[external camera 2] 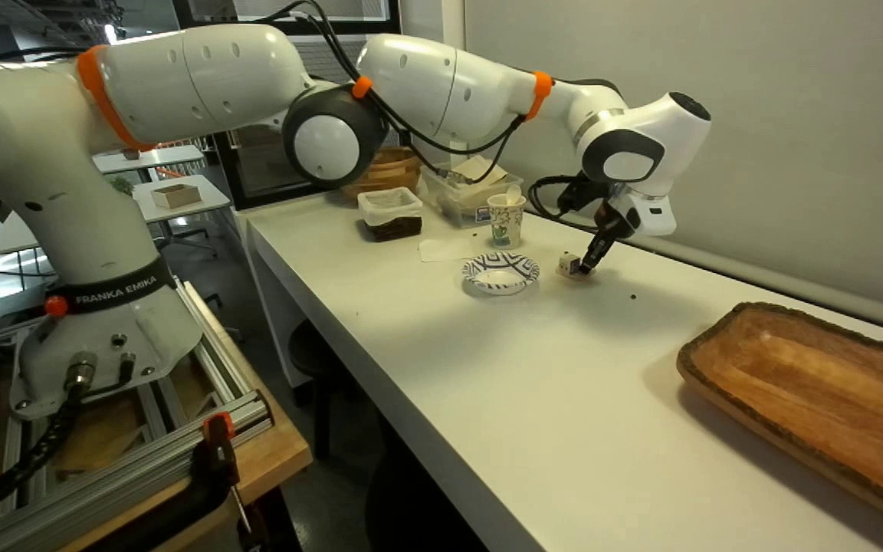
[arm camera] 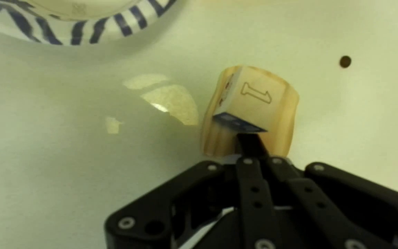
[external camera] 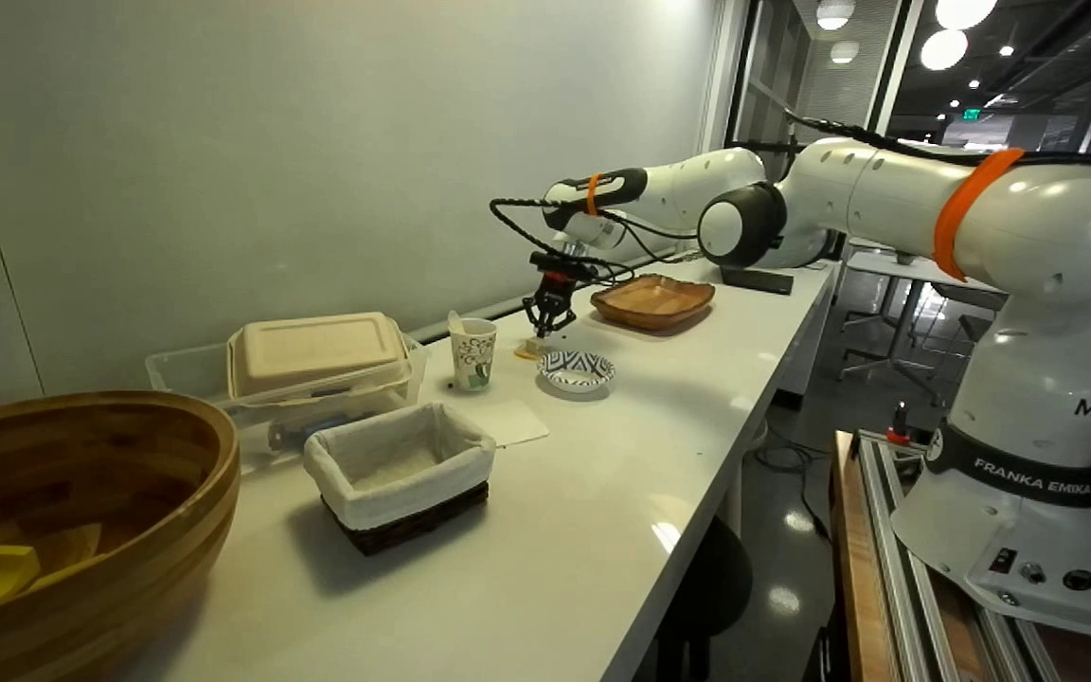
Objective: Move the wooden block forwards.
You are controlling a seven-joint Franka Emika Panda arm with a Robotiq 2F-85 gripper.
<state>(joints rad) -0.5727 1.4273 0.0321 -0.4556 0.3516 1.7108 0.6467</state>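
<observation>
A round, shallow bowl (external camera 2: pixel 500 280) is patterned with navy geometric figures on white. Just beside the bowl, the pale wooden block (arm camera: pixel 252 100) is set: square-edged, smooth, marked with an outlined figure "1" on the face turned upward and printed dark blue on one side. Beneath it, a thin wooden slab (arm camera: pixel 214 141) is seen, round-cornered and striped with grain. Near the bowl, a paper cup (external camera: pixel 473 360) is decorated with swirls. Farther from the bowl, a dark woven basket (external camera: pixel 422 519) is lined with white cloth (external camera: pixel 427 481); on the bowl's opposite side, well apart from it, a reddish-brown wooden tray (external camera 2: pixel 817 391) is edged with a rough, dark rim. All are borne by a glossy white countertop (external camera 2: pixel 487 368).

The fingers of the black gripper (arm camera: pixel 252 141) are held together, narrow, ending in what is seen as a single tip. The block is positioned outside them, right at that tip, on the side toward the bowl; whether it is touched cannot be told.

In an exterior view, the white Franka arm (external camera 2: pixel 441 84) is stretched past the bowl, bent at the elbow, and the gripper is slanted downward, its tip directed bowlward.
</observation>
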